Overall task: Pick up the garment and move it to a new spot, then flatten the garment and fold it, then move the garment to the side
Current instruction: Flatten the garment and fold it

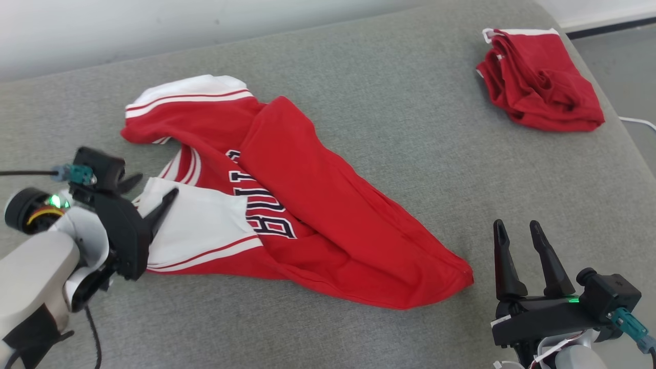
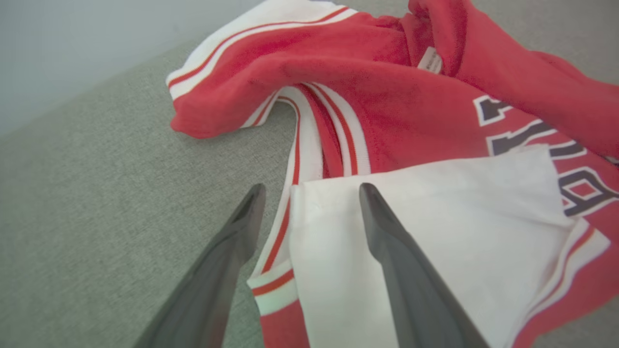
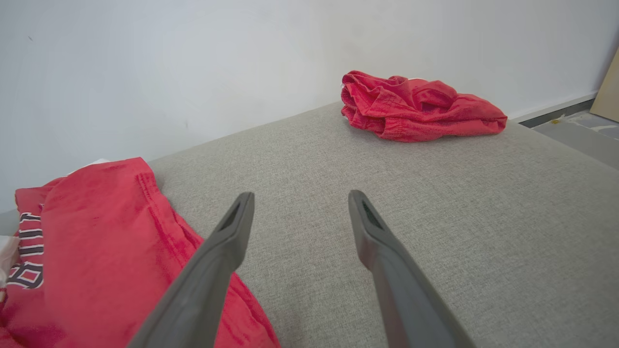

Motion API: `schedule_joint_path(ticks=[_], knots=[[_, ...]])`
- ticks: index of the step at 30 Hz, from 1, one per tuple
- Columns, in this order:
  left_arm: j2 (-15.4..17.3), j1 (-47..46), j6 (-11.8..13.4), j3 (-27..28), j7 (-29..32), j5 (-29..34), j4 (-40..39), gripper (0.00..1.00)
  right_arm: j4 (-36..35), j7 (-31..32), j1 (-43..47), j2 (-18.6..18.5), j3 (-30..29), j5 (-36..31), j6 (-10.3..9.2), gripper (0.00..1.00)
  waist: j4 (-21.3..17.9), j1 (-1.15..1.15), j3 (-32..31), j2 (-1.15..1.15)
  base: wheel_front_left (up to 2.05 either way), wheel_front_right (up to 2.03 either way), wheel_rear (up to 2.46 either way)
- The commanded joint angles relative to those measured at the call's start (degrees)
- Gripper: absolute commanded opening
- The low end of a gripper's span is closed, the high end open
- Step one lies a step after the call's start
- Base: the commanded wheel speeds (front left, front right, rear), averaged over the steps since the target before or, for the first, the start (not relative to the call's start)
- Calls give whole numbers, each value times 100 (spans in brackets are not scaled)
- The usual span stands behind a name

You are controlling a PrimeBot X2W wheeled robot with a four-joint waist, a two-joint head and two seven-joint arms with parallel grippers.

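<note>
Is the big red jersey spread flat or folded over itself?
Folded over and rumpled: on the red jersey, a red flap covers part of the lettering, and a white panel lies on top beside it.

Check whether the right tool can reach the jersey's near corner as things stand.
Probably yes: the right tool stands open beside the jersey, with bare grey cushion between it and the near corner and nothing in the way.

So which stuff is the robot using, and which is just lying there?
For the job: the red and white jersey, the left claw, the right claw.
Just lying about: the crumpled red cloth at the far right, the white cable.
</note>
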Motion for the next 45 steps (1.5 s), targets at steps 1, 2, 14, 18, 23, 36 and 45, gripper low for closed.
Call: schedule_joint_path(ticks=[1, 2, 14, 18, 23, 36, 45], knots=[[48, 99, 10, -59, 56, -7, 15, 100, 3, -1, -11, 0, -9, 45, -15, 100, -82, 1, 48, 0, 0, 0, 0], [64, 120, 10, -66, 127, -56, 57, 100, 3, -1, -18, 1, -10, 54, -15, 100, -102, 1, 55, 0, 0, 0, 0], [15, -95, 21, -102, -332, 121, -94, 0, -17, -1, 159, -24, -124, -36, -15, 100, 125, 1, -176, 0, 0, 0, 0], [80, 170, 70, -46, -689, 100, -563, 0, -10, 0, 303, -62, -166, -45, -15, 100, 356, 1, -370, 0, 0, 0, 0], [378, 897, 495, -3, -1171, 3, -1671, 0, -44, -1, 480, -108, -265, -45, -15, 100, 752, 1, -554, 0, 0, 0, 0], [566, 3202, 2002, 114, -1782, -465, -3524, 0, -79, -1, 671, -207, -490, -99, -15, 100, 1457, 1, -742, 0, 0, 0, 0], [42, 3976, 2087, 828, -1819, -76, -3209, 100, -34, -1, 738, -281, -337, -108, -15, 100, 1546, 1, -999, 0, 0, 0, 0]])
